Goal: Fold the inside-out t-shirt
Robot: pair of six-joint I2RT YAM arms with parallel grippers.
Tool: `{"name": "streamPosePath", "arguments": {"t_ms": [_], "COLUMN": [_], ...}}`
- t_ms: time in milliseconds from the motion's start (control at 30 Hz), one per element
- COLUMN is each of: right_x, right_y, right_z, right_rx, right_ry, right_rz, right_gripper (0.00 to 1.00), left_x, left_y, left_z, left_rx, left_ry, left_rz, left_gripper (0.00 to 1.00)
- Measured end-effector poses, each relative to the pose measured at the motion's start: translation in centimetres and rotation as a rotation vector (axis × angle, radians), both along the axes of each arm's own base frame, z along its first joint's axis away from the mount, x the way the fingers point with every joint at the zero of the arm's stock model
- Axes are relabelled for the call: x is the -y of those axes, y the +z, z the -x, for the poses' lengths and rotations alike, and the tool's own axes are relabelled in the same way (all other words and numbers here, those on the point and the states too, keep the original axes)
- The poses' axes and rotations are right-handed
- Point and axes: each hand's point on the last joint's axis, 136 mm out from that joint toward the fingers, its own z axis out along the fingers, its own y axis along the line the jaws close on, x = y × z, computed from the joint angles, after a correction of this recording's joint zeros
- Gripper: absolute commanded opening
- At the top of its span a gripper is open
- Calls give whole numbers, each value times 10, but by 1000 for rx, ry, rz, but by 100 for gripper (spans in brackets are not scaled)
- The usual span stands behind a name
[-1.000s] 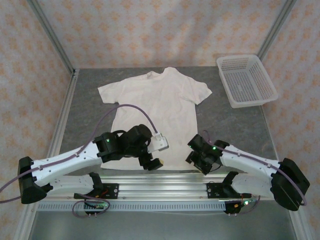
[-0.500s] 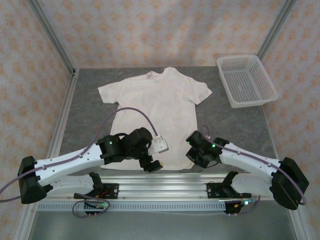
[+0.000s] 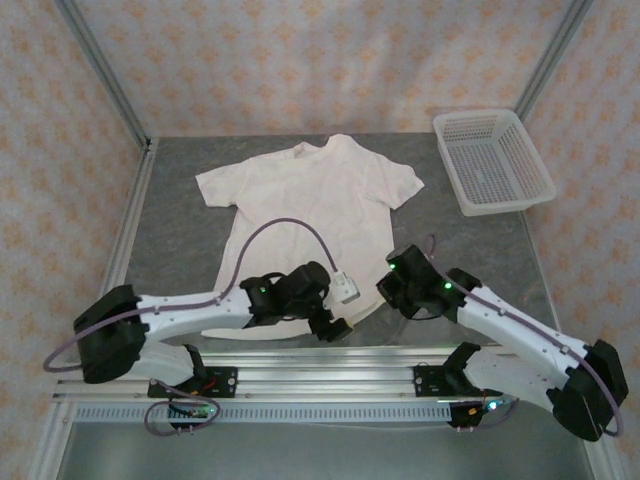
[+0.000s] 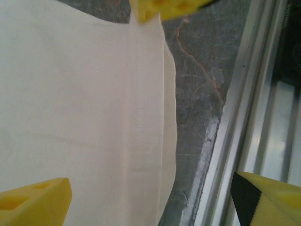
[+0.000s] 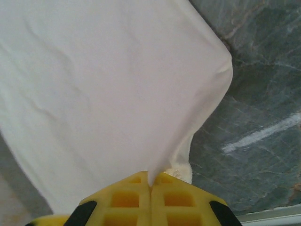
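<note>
1. the inside-out t-shirt [image 3: 310, 195] lies spread flat in the middle of the table [image 3: 175, 250], collar far, hem near, one sleeve out to each side.
2. the left gripper [image 3: 333, 327] hangs over the near hem, right of its middle, with its jaws wide and nothing in them. in the left wrist view the hem edge [image 4: 162, 117] runs between the fingers, beside the metal rail [image 4: 235, 117]. it should probably drop straight down and close on both layers of the hem. a one-layer pinch would likely let the lower layer trail.
3. the right gripper [image 5: 150, 184] has its jaws closed on a pinch of cloth at the hem's near right corner, and the fabric draws to a peak at the fingers. it looks wise to keep that grip low and slack until the left side has hold. after that, both should lift evenly so the fold line stays straight.
4. the mesh basket [image 3: 492, 160] sits at the far right, well apart from the shirt, so a carry towards the collar should clear it.
</note>
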Motion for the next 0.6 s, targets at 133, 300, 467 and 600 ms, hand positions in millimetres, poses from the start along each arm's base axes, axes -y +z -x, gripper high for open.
{"name": "streamPosePath", "arguments": {"t_ms": [133, 300, 467, 600], "right_x": [4, 4, 5, 5], "right_y": [4, 2, 2, 2], "right_z": [-2, -2, -2, -2], "right_rx": [14, 9, 9, 9], "right_ry": [-28, -31, -30, -29], "right_rz": [-22, -18, -16, -14], "right_gripper": [0, 0, 0, 0], "left_x": [18, 33, 19, 3], "left_y": [-18, -29, -36, -50], "left_z": [-12, -32, -40, -38], "left_rx": [-39, -35, -6, -4], "left_ry": [10, 70, 126, 147], "left_rz": [-58, -113, -172, -227], "left_gripper": [88, 77, 70, 65]}}
